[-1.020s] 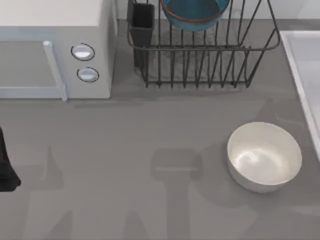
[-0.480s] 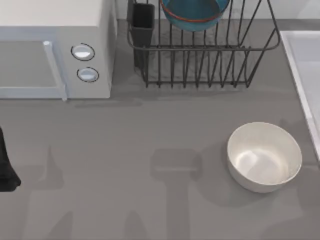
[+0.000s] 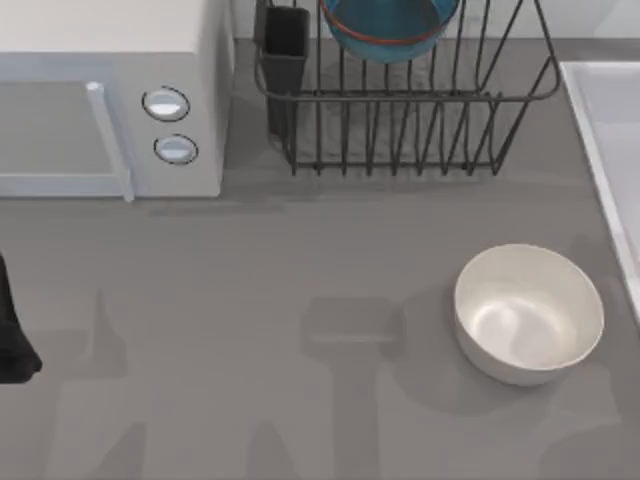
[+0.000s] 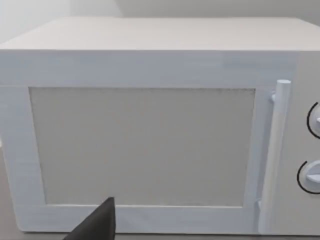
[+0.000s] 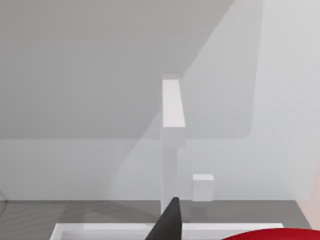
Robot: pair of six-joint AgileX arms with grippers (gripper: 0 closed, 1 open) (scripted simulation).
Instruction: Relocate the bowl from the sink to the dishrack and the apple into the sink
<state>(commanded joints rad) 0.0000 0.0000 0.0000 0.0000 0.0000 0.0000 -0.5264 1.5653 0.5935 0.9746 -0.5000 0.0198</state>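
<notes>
From above, my view cuts the teal bowl [image 3: 388,25] off at the top edge, so I see just its lower part behind the dishrack [image 3: 405,95] bars. The sink [image 3: 610,150] runs off the right edge, its basin mostly out of frame. The microwave [image 3: 110,95] is cropped at the left. My left arm [image 3: 12,330] is a dark sliver at the left edge. In the right wrist view, a red shape [image 5: 272,234], cut by the bottom edge, is too little to name, and one dark fingertip [image 5: 169,222] shows.
</notes>
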